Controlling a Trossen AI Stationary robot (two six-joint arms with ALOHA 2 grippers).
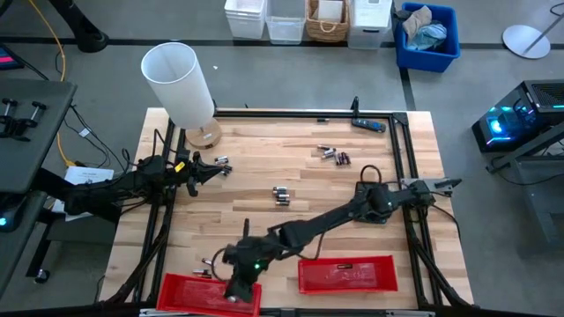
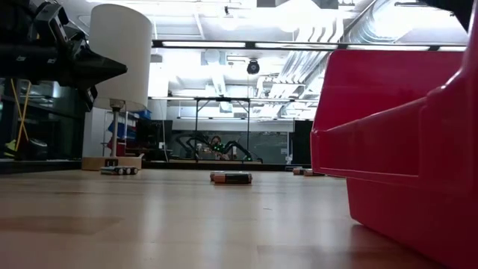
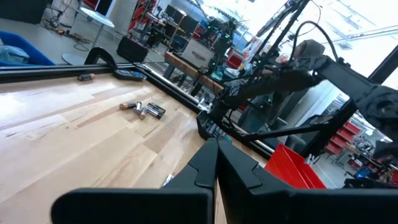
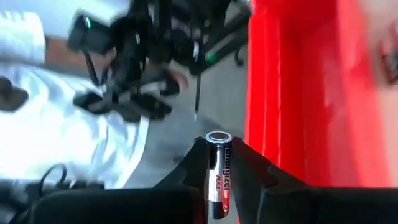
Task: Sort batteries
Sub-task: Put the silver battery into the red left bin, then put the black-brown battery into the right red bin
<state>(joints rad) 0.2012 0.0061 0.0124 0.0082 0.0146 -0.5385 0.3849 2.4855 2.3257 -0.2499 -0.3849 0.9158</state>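
Batteries lie on the wooden table in small groups: one far right of centre (image 1: 333, 155), one at the centre (image 1: 281, 195), one by my left gripper (image 1: 220, 165) and one near the front left (image 1: 209, 264). My right gripper (image 1: 238, 280) reaches across to the near left edge, over the left red bin (image 1: 181, 295), shut on a single battery (image 4: 219, 177). A second red bin (image 1: 348, 275) sits to its right. My left gripper (image 3: 216, 163) waits shut at the table's left side, level above the wood. My right gripper pinches the battery by its two long sides (image 4: 217, 163) between the two fingers. The battery lies along the fingers, and its metal end cap (image 4: 218, 137) pokes out past the fingertips. It is lifted clear, beside the red bin wall (image 4: 292, 93).
A white cylinder lampshade on a wooden foot (image 1: 179, 84) stands at the far left corner. A blue-and-black tool (image 1: 370, 124) lies at the far edge. Black frame rails (image 1: 401, 150) run along the table's sides. Bare wood lies between the battery groups.
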